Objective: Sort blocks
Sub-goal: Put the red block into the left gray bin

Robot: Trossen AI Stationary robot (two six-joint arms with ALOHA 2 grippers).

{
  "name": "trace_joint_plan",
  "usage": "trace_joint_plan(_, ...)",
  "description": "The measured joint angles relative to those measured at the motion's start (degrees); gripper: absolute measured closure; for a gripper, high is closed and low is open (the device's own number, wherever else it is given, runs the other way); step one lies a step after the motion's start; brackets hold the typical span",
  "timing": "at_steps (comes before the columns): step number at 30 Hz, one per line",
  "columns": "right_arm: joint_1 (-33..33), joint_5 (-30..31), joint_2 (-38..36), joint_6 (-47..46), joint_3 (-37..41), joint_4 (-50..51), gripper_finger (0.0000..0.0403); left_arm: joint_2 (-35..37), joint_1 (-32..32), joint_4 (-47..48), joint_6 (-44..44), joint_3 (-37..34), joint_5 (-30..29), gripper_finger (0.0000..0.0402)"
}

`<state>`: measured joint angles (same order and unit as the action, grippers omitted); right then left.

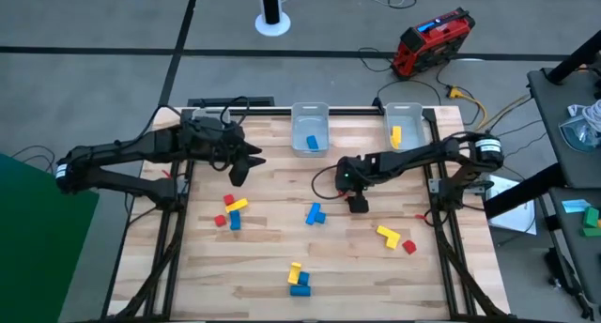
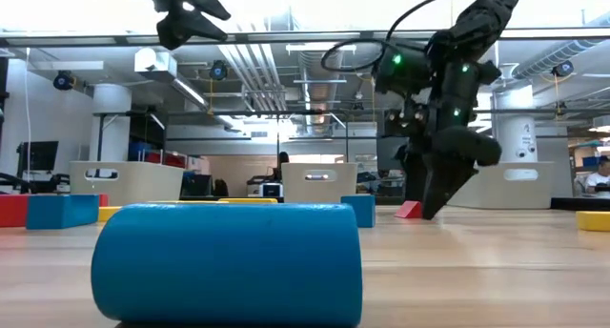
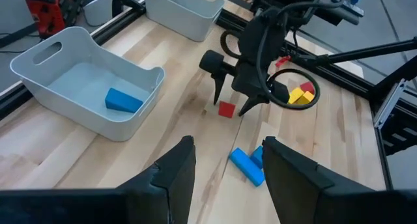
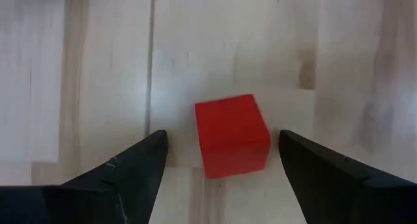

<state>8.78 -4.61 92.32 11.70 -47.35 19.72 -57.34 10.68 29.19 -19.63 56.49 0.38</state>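
Table [image 1: 282, 267] in the high view: pale wood planks with visible seams, dark metal frame. Two clear plastic bins at the far edge: middle bin [image 1: 310, 128] holds one blue block [image 1: 313, 143], right bin [image 1: 404, 124] holds one yellow block [image 1: 396, 135]. Loose blocks on the planks: red/yellow/blue cluster [image 1: 230, 211] at left, blue L-shape [image 1: 315, 214] mid-table, yellow L with a red cube [image 1: 394, 238] at right, yellow and blue stack [image 1: 298, 279] near the front edge. Right pincer [image 1: 358, 205] points down at mid-table; left pincer [image 1: 240, 168] hangs over the far-left part of the table.

Low view: smooth blue cylinder-like block [image 2: 229, 263] lies right in front of the lens. Right pincer [image 2: 434, 199] tip close to the table surface, a red wedge-looking block [image 2: 409, 210] beside it. Left pincer [image 2: 186, 13] high above the table.

Left wrist view: own fingers [image 3: 172, 178] apart, nothing between them. Ahead, the right pincer [image 3: 231, 103] straddles a small red cube [image 3: 226, 109], fingers spread either side. Blue blocks [image 3: 247, 164] lie on the planks nearer; blue block [image 3: 124, 100] sits in the clear bin [image 3: 39, 61].

Right wrist view: matte red cube [image 4: 232, 135] with crisp edges sits flat on the wood between the dark fingers [image 4: 130, 168], gaps both sides, not touching.
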Motion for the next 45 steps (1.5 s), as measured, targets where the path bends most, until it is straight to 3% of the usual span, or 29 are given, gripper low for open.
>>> trace_joint_plan(12, 0.0, -0.3, 2.4, -0.2, -0.2, -0.7, 0.0176, 0.0, 0.0, 0.0, -0.8, 0.0, 0.0, 0.0247)
trace_joint_plan(20, 0.2, -0.4, 1.9, -3.5, -0.5, -0.8, 0.0277, -0.1, 0.0, 0.0, -0.7, 0.0, 0.0, 0.0247)
trace_joint_plan(26, 2.1, -4.8, -0.5, -7.8, -4.3, 2.9, 0.0276, -0.1, 0.0, 0.0, 0.4, 0.0, 0.1, 0.0247)
trace_joint_plan(31, 5.6, -16.5, -1.5, -13.9, -10.9, 6.7, 0.0276, -0.1, -1.0, -1.5, 4.6, 0.0, 0.1, 0.0247)
trace_joint_plan(37, 9.3, -37.7, -1.3, -22.6, -20.7, 5.8, 0.0276, -0.8, -5.6, -9.8, 13.9, 0.0, 0.3, 0.0247)
trace_joint_plan(42, 10.0, -50.5, -1.3, -30.6, -26.0, -3.6, 0.0276, -2.6, -9.7, -14.9, 21.5, 0.1, 0.3, 0.0247)
trace_joint_plan(45, 9.9, -54.4, -1.3, -35.3, -27.7, -8.7, 0.0276, -3.7, -11.9, -17.5, 26.5, 0.1, 0.3, 0.0247)
